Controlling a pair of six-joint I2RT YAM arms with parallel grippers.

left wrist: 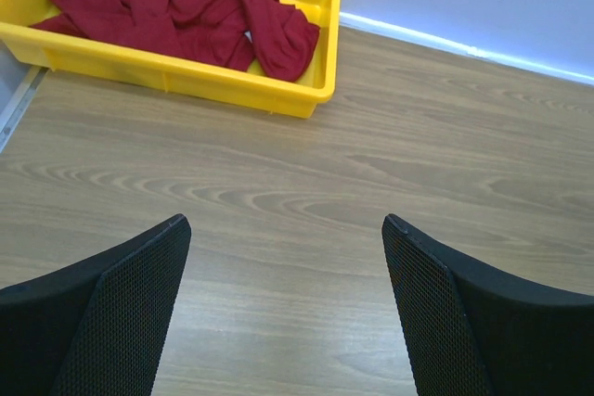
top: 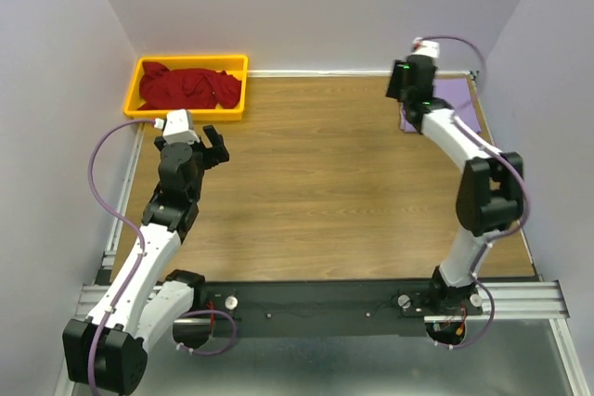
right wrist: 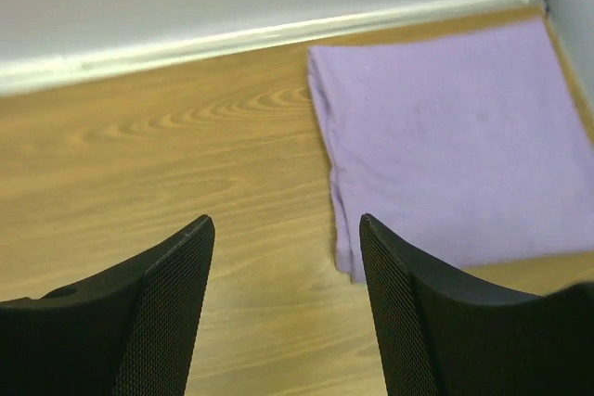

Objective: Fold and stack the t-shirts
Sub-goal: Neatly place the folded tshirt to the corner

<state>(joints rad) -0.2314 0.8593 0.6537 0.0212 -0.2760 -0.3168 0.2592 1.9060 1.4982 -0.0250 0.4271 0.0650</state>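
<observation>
Top external view is showing both arms reaching away from their bases at the near edge of the wooden surface (top: 316, 183). Nearest, the left gripper (left wrist: 283, 224) is hovering above bare wood with its jaws spread wide and nothing between them, and it is facing the yellow bin (left wrist: 186, 76) at the far left corner. The dark red t-shirt (left wrist: 176, 6) is lying crumpled inside that bin, one bunched end resting against the right-hand wall.

Farther off on the right, the right gripper (right wrist: 286, 220) is also standing spread and empty, just beside the near left corner of the lavender t-shirt (right wrist: 445, 136). That shirt is lying flat as a neat rectangle at the far right corner, close to the wall, and it is looking folded already.

Fetching the red shirt seems to be the step in hand. Doing it well is probably meaning going down into the bin from above, pinching one edge of cloth instead of the whole bunch, lifting until the fabric is clearing the rim, then spreading it on the open middle. The right arm should be drawing back upward first, so it is not dragging the lavender fold.
</observation>
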